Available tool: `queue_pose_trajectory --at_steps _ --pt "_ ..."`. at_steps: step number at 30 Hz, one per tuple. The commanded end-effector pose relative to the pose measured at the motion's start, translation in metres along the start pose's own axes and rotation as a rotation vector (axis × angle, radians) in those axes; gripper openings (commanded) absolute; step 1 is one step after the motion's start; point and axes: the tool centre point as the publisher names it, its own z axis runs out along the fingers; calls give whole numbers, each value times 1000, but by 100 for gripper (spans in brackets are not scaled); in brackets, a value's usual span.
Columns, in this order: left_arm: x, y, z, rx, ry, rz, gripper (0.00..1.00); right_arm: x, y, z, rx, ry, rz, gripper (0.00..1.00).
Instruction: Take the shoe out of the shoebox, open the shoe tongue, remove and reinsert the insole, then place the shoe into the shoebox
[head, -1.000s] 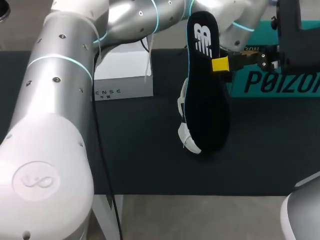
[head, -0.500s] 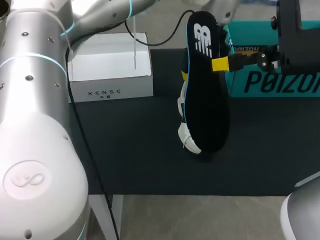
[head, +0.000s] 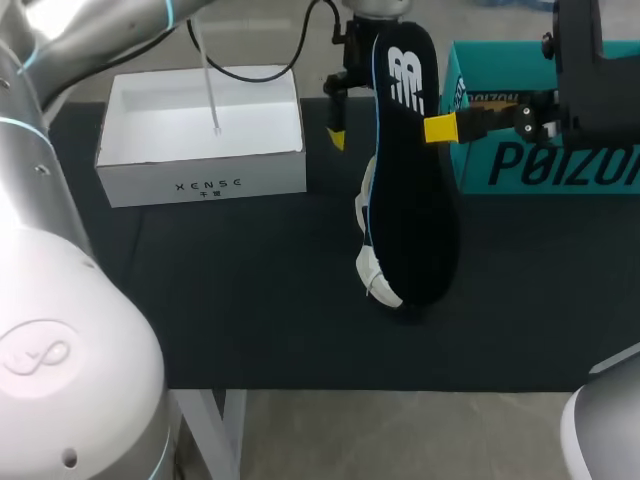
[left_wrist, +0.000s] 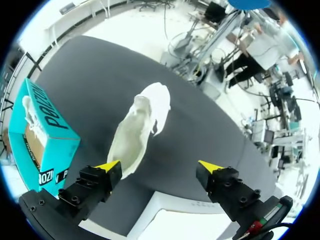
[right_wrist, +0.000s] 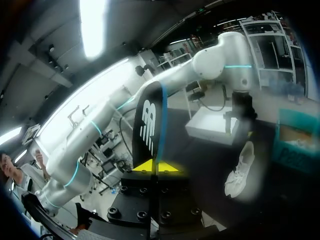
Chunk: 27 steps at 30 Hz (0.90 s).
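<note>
Since the shoe (left_wrist: 137, 131) is lying on the counter (head: 250, 300), well apart from the teal shoebox (head: 540, 165) at the right, I'd say the take-out step is done, and the insole (head: 410, 200) is out too. My right gripper (right_wrist: 156, 167) is pinched tight on the insole's edge, holding it up in the air over the shoe. My left gripper (left_wrist: 159, 167) hangs wide open with nothing in it, on the far side of the shoe, just beside a white box (head: 200, 130). Left to do, as I read it: slide the insole back in, then drop the shoe into the shoebox. Can't tell how the tongue sits from here.
</note>
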Motion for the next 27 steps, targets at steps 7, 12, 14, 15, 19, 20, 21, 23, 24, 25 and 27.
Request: queue_pose_trajectory --at_steps 7,12,14,15,19,20,21,23,24,25,27 --pt "41 -7 -9 -12 -309 60 100 -1 2 4 3 0 1 0" --pt "41 -7 -9 -12 -309 60 100 -13 4 6 23 -1 28 0" --pt "41 -7 -9 -12 -309 60 100 -26 7 8 74 -20 64 0" --pt "41 -7 -9 -12 -309 60 100 -33 9 9 86 -26 93 0" --pt "41 -7 -9 -12 -309 60 100 -57 21 10 127 -42 116 0" --pt "41 -7 -9 -12 -309 60 100 -62 26 11 122 -36 121 0" --pt "41 -7 -9 -12 -309 60 100 -67 30 12 118 -35 126 0" --pt "41 -7 -9 -12 -309 60 100 -77 37 14 113 -31 139 0" --pt "41 -7 -9 -12 -309 60 100 -83 40 16 112 -34 141 0" --pt "41 -7 -9 -12 -309 60 100 -89 44 18 106 -30 154 0" --pt "41 -7 -9 -12 -309 60 100 -100 51 23 114 -43 155 0"
